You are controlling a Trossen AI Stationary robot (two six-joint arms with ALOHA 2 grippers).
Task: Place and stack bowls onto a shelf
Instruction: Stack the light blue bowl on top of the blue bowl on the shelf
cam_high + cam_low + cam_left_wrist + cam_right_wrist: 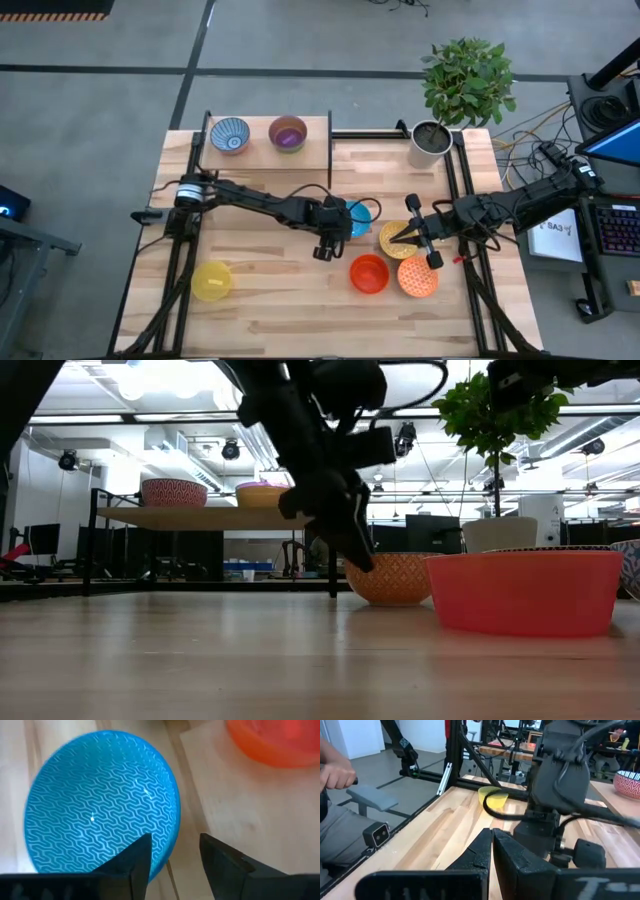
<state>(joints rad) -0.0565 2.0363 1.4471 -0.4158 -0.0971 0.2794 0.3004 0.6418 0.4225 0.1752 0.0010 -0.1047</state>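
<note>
Wooden surface [300, 300] fills the middle of the high view, grey floor around it. Shelf [310, 150] at upper left of the surface carries a blue-white patterned bowl [229, 134] and a purple bowl [288, 133], apart from each other. White plant pot [430, 143] at upper right. Left gripper [330, 240] sits at frame centre just beside the light blue bowl [358, 214]; right gripper [408, 232] just right of centre over the speckled yellow bowl [396, 239]. Red-orange bowl [369, 273] and speckled orange bowl [418, 277] below them, not quite touching; yellow bowl [211, 281] alone at lower left. Low view: red-orange bowl [525, 592] large at right, speckled yellow bowl [390, 578] behind it, dark left arm [320, 470] coming down at centre, shelf [200, 517] at left with two bowls on top. Left wrist view: fingers [135, 860] spread, one over the light blue bowl [95, 810] rim, nothing pinched. Right wrist view: fingers [487, 852] pressed together, empty; yellow bowl [492, 797] beyond; a person's hand [337, 775] at left edge.
</note>
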